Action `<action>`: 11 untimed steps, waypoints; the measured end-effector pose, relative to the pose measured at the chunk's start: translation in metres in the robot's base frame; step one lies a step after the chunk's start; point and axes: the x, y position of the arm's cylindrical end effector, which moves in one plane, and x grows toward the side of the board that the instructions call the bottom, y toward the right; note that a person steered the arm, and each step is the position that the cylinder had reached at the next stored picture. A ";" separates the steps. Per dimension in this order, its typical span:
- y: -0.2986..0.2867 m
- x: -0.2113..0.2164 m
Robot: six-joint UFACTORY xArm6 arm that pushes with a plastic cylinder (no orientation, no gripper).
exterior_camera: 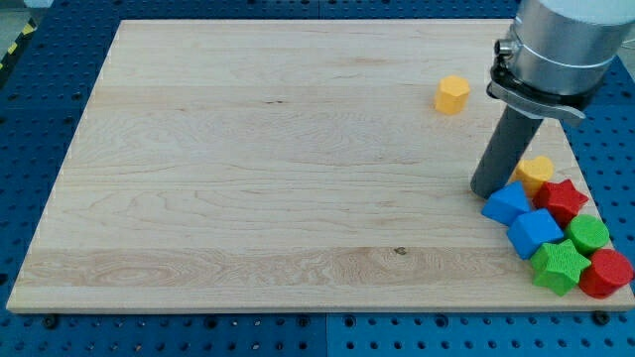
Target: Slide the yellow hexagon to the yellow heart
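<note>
The yellow hexagon (451,94) sits alone on the wooden board (248,169) at the upper right. The yellow heart (537,171) lies lower right, in a cluster of blocks near the board's right edge. My tip (485,191) rests on the board just left of the heart and above a blue block (507,202). It stands well below and a little right of the hexagon, apart from it. The rod hides part of the heart's left side.
The cluster at the lower right holds a red star (562,198), a second blue block (535,232), a green round block (589,234), a green star (558,266) and a red block (606,273). The arm's grey body (561,45) hangs over the top right corner.
</note>
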 end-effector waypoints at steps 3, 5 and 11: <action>-0.047 0.002; -0.101 -0.098; -0.029 -0.148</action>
